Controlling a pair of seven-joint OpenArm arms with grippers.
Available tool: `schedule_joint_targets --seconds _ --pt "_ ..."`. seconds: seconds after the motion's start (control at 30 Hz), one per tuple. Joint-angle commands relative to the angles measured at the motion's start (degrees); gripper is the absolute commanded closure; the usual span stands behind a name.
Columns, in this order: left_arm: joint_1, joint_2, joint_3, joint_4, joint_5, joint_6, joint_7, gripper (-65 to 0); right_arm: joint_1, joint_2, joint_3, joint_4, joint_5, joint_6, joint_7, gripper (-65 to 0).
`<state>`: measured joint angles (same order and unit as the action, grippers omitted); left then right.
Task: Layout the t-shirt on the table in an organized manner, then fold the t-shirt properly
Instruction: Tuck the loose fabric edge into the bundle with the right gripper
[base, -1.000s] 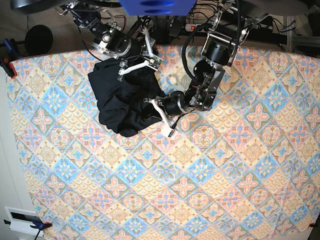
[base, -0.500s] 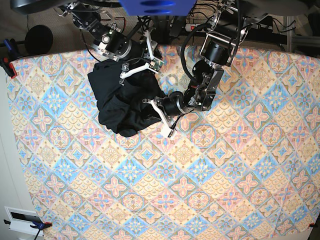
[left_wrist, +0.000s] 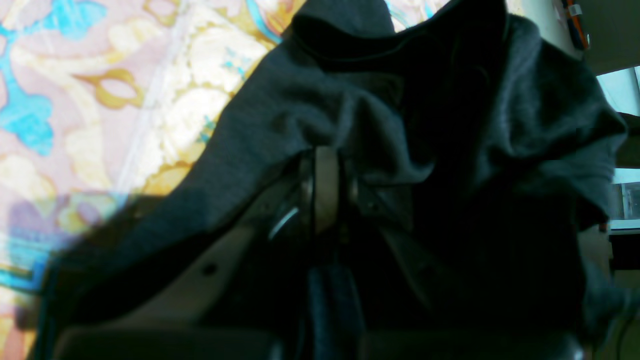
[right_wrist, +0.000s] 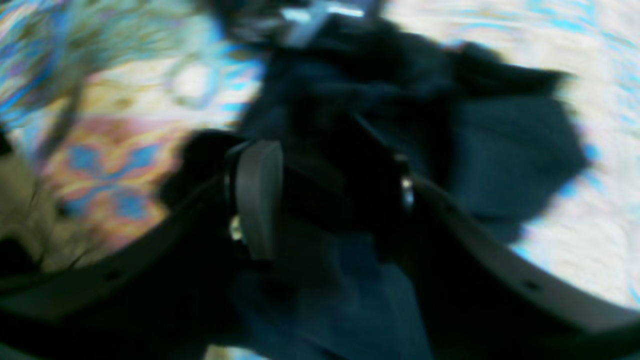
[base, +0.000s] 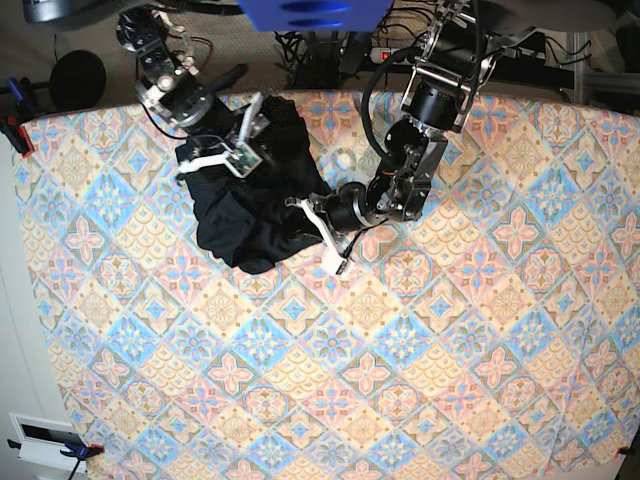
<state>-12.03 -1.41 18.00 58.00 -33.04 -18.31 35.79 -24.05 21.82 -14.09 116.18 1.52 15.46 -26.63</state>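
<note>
A black t-shirt (base: 250, 205) lies bunched in a heap near the far edge of the table (base: 420, 360), toward its far left corner as the overhead camera sees it, with none of its sleeves or hem spread out, so the laying-out stage of the task looks barely begun. The left gripper (base: 328, 237) sits low at the heap's near right side, its jaws pressed together on a fold of the dark fabric; its wrist camera shows the cloth beneath and around the closed fingers (left_wrist: 320, 192), which suggests the arm is anchoring or preparing to draw out that edge. The right gripper (base: 228, 150) hangs over the heap's far side, beside the table's far edge, jaws spread apart; its own blurred view shows one dark pad (right_wrist: 257, 197) standing clear of its partner with shirt fabric lying between and beneath them, though whether either pad touches the cloth cannot be told through the blur. Judging by this arrangement, one arm pins a corner while the other seeks a second hold, so the pair can pull the thin, limp material flat across the patterned cover; a loose pinch could let the slippery fabric slide free
</note>
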Motion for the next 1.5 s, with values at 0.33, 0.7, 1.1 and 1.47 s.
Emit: schedule_joint_targets --seconds 0.33,0.7,1.1,1.47 --pt "0.56 -0.83 0.07 -1.69 6.62 6.04 3.99 0.0 -2.72 -9.47 23.1 0.96 0.72 -0.3 17.27 -26.9" --pt "0.47 -0.74 0.07 -1.69 6.71 6.04 3.99 0.0 -4.03 -9.82 18.61 0.61 0.46 -0.3 13.58 0.0" --pt "0.47 -0.66 -0.02 -1.69 6.62 6.04 3.99 0.0 -1.92 -9.82 12.64 0.43 0.37 -0.39 4.17 0.0" --pt "0.47 -0.57 -0.02 -1.6 6.53 6.04 3.99 0.0 -1.92 -9.82 7.1 0.43 0.28 -0.47 1.09 0.0"
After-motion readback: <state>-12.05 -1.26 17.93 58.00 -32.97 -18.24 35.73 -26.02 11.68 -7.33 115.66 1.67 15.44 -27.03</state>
